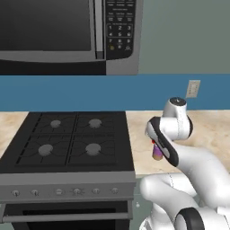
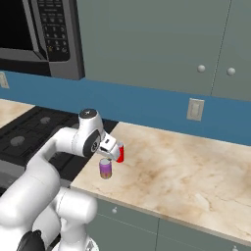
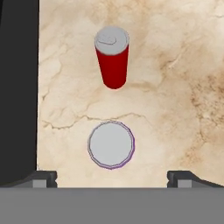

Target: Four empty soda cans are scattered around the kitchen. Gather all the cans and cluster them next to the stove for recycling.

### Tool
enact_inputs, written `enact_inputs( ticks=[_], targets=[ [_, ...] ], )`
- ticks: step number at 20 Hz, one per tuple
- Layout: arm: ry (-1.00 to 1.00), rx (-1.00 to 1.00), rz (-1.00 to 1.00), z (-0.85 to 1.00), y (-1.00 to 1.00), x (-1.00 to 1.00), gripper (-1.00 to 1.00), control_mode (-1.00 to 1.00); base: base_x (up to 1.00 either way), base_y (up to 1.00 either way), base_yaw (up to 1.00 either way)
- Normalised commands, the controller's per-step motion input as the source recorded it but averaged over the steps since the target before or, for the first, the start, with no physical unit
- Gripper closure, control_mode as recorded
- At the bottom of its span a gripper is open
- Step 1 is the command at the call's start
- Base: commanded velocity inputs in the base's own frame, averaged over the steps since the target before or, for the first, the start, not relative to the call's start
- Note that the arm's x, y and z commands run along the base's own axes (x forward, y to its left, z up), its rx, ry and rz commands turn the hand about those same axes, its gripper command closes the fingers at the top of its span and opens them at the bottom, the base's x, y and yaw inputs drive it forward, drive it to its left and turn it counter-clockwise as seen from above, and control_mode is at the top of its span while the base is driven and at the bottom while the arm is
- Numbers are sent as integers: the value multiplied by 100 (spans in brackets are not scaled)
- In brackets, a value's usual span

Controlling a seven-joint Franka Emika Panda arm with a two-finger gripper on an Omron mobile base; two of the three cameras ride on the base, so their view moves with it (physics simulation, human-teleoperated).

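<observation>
Rendered home kitchen. Evidence: black four-burner gas cooktop (image 1: 69, 141) with steel front, row of knobs and dark oven window below; steel-and-black microwave (image 1: 67, 33) with keypad mounted above it; beige marble counter (image 2: 186, 171) running beside the stove; grey-green wall cabinets (image 2: 162, 41) with round knobs; blue backsplash wall (image 2: 147, 105) carrying a white outlet plate (image 2: 195, 109).

The microwave (image 1: 67, 36) has a keypad (image 1: 119, 24) with rows of small pale buttons and marks; the digits can be read, but the smaller marks are too blurred to read. The red can (image 3: 113, 57) and the purple can (image 3: 111, 144) show no legible label or brand.
</observation>
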Motion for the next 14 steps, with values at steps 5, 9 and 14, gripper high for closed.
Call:
enact_inputs(
  ticks=[5, 9, 14],
  targets=[
    [12, 0, 0, -23, -2, 0, -100, -100, 0, 0, 0],
    [17, 0, 0, -25, -1, 0, -100, -100, 0, 0, 0],
    [12, 0, 0, -21, 0, 2, -100, -100, 0, 0, 0]
  ],
)
